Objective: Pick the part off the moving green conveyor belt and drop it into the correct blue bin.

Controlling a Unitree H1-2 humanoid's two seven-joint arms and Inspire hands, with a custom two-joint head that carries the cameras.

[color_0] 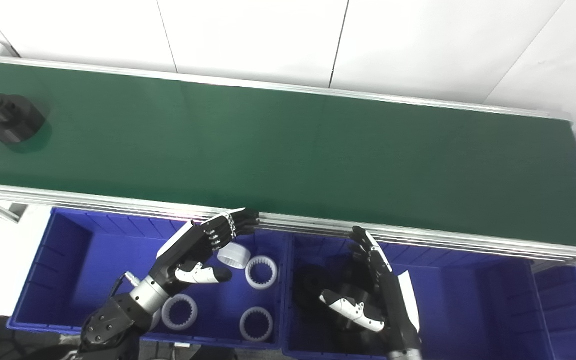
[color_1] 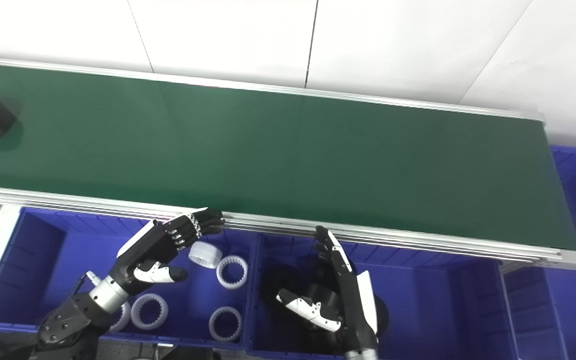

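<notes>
Your left hand [color_0: 195, 250] hovers over left blue bin [color_0: 43, 280], fingers spread, holding nothing; right hand [color_0: 375, 287] likewise over middle bin [color_0: 468, 300]; black part [color_0: 10, 119] on belt [color_0: 288, 155].

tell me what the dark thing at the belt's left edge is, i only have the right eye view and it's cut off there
Observer: The left eye view shows it whole. It is a black part, a blocky body with a round boss on top, lying on the green belt.
Operator: anything else on the belt left of it
Observer: Nothing. Only a thin strip of bare belt shows between the part and the picture's left edge.
</notes>
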